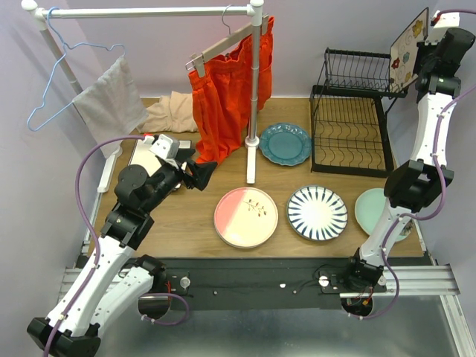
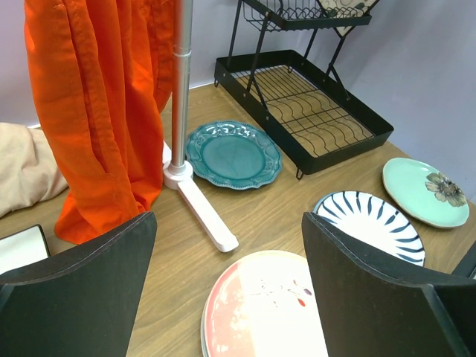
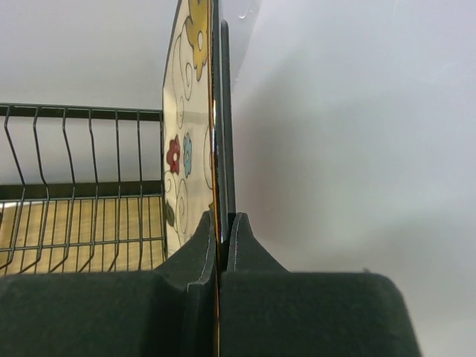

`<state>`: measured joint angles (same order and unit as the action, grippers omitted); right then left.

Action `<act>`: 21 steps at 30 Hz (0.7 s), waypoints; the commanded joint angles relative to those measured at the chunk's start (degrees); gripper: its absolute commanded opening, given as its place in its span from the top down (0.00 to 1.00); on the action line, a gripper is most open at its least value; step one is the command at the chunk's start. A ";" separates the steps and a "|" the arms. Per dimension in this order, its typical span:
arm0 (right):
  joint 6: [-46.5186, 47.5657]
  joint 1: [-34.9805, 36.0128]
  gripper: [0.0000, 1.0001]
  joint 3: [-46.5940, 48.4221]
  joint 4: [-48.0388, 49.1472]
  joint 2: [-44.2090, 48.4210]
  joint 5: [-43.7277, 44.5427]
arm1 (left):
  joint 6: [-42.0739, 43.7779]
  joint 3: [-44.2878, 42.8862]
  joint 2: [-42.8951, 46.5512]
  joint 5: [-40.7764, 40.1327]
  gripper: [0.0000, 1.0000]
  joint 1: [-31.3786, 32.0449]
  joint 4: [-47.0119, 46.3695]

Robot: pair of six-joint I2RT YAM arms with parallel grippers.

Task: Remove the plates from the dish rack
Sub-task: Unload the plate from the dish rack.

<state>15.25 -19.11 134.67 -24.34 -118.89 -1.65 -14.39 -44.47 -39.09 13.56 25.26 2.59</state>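
My right gripper [image 1: 424, 53] [image 3: 222, 223] is shut on the edge of a square white plate with colourful flowers [image 1: 409, 46] [image 3: 186, 149]. It holds the plate upright at the right end of the black dish rack's [image 1: 349, 119] [image 3: 74, 186] upper shelf. On the table lie a teal plate [image 1: 285, 143] [image 2: 233, 152], a pink and cream plate [image 1: 245, 216] [image 2: 260, 312], a blue-striped plate [image 1: 317, 212] [image 2: 368, 223] and a mint plate [image 1: 375, 208] [image 2: 425, 191]. My left gripper [image 1: 205, 172] [image 2: 227, 290] hangs open above the pink plate, holding nothing.
A white clothes rail [image 1: 253, 89] stands mid-table with an orange garment [image 1: 223, 82] [image 2: 97, 111]; its foot [image 2: 197, 201] lies left of the teal plate. A grey cloth [image 1: 111, 104] and a blue hanger [image 1: 56, 82] hang at the left. Beige cloth [image 1: 169, 113] lies behind.
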 commanded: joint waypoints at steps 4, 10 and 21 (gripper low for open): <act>-6.72 0.13 1.00 1.30 17.13 8.15 -2.92 | 0.33 0.61 -0.20 0.41 0.12 0.06 -1.27; -6.98 0.13 1.00 1.47 18.01 8.85 -3.80 | 0.33 0.61 -0.37 0.50 0.12 0.06 -1.18; -3.21 0.74 0.99 -2.04 18.71 10.61 -5.91 | 0.42 0.52 -0.55 0.41 0.12 0.06 -1.18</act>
<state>15.75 -19.18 130.74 -21.39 -116.90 -3.01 -14.39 -44.45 -39.55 13.54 25.26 2.59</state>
